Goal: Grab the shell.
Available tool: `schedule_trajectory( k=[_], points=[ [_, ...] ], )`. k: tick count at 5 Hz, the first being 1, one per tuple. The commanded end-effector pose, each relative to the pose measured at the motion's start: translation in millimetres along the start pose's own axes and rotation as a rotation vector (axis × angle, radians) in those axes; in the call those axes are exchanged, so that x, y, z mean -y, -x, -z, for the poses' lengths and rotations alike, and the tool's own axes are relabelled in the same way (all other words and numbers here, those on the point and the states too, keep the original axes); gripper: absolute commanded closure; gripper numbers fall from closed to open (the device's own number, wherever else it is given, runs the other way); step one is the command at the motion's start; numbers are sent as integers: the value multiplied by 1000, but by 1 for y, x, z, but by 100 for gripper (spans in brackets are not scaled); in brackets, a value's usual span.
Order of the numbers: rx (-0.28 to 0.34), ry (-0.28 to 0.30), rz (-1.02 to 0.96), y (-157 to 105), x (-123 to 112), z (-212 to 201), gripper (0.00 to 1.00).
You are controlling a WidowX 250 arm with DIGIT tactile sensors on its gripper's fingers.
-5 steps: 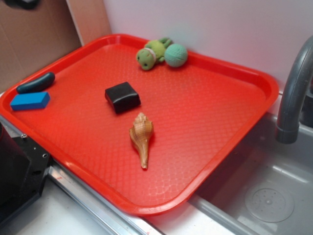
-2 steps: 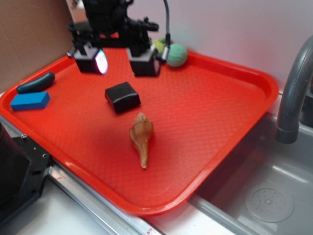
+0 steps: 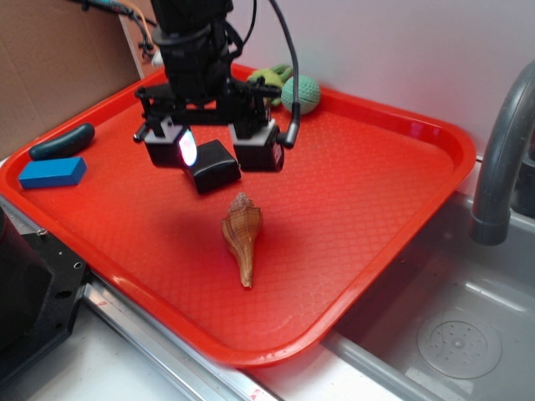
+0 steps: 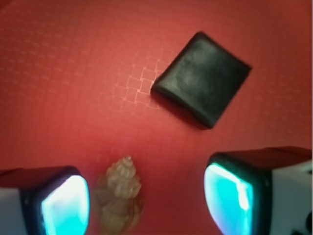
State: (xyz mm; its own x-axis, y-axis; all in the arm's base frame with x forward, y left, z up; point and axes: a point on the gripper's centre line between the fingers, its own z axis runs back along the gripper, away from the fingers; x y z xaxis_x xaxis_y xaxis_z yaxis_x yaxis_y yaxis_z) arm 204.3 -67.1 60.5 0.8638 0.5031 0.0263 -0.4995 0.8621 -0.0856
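A red tray (image 3: 376,192) is sitting beside a grey sink (image 3: 451,334); everything below is placed relative to this tray. The shell (image 3: 242,234) is lying flat near the tray's middle, a little toward the front rim; its ribbed, rounded end is pointing toward the back and its thin tip toward the front edge. Just behind the shell, a black block (image 3: 213,167) is resting on the tray; the two are near but not touching.

The gripper (image 3: 211,148) is hanging over the block, above the tray surface; its jaws are spread wide and are gripping nothing; the pads (image 3: 187,148) are glowing pale blue. In the wrist view the gripper (image 4: 146,200) is framing bare tray; the shell (image 4: 120,196) is showing at the bottom edge beside the left-hand pad, and the block (image 4: 203,78) is lying further up, both clear of the fingers.

At the tray's back rim a green plush turtle (image 3: 263,79) and a teal ball (image 3: 303,93) are sitting together; at the left corner a blue block (image 3: 52,172) and a dark, sausage-shaped piece (image 3: 61,142) are lying side by side. A grey tap (image 3: 501,159) is rising past the right rim.
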Motion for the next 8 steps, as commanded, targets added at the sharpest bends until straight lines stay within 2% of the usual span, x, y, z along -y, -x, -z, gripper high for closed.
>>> schedule_trajectory(
  k=[1,2,3,4,8],
  points=[
    [45,156,51,-10,26,24,0],
    [25,149,84,-10,33,25,0],
    [6,117,92,-8,34,24,0],
    [-36,10,12,6,30,20,0],
    [-36,10,12,6,30,20,0]
  ],
)
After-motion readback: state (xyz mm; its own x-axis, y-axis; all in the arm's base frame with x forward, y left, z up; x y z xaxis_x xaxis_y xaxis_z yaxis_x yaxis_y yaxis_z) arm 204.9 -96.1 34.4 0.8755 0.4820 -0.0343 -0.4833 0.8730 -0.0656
